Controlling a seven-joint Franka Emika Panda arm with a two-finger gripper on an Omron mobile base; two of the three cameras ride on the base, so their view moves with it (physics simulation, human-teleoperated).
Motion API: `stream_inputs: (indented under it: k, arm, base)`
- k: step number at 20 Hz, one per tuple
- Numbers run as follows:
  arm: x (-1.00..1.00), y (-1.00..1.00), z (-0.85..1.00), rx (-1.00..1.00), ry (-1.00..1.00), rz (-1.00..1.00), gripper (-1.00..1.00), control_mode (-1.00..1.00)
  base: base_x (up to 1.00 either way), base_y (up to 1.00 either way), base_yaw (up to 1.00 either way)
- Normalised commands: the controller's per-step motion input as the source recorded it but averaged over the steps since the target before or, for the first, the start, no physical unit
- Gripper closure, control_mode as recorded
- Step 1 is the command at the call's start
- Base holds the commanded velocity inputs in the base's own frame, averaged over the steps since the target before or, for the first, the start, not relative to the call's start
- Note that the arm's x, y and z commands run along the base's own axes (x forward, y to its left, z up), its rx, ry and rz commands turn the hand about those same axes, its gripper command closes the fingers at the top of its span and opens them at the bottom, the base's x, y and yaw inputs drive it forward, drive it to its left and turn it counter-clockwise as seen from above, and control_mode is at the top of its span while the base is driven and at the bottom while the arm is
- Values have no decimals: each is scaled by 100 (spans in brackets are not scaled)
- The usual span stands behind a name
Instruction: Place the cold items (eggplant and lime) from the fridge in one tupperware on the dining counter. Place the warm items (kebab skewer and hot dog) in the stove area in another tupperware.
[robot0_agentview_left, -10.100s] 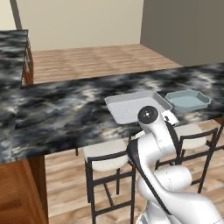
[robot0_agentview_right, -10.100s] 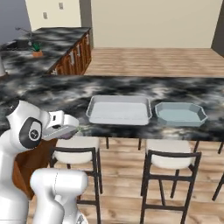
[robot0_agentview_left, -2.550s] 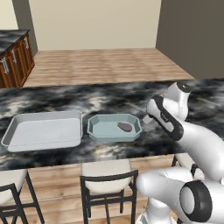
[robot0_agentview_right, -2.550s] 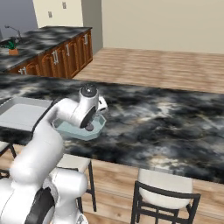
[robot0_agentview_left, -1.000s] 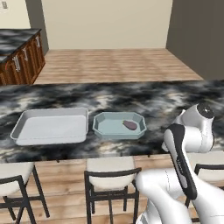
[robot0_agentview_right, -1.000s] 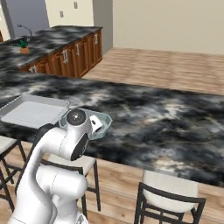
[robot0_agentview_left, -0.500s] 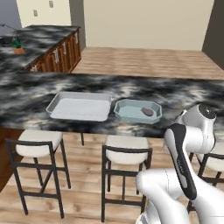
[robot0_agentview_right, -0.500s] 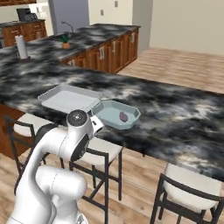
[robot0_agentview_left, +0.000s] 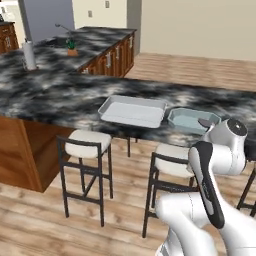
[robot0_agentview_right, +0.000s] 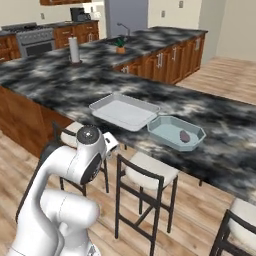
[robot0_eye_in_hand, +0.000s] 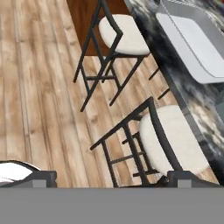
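Right base view: eggplant lies in the teal tupperware on the marbled worktop, beside the empty grey one. My claw hangs empty, tips apart, over a stool and floor. Risk: mixing tubs later, lime belongs with the eggplant.

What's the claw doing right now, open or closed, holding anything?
Claw: open, holding nothing, pointed down at the stools and floor.
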Motion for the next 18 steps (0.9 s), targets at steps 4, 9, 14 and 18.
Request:
stream_inputs:
  k: [4,9,14,18]
  arm:
    - [0,0,0,0,0,0,-100,100]
    - [0,0,0,0,0,0,-100,100]
    - [0,0,0,0,0,0,-100,100]
    - [0,0,0,0,0,0,-100,100]
  base:
    - [-1,63,22]
    - [0,79,19]
    - [4,93,7]
    - [23,100,0]
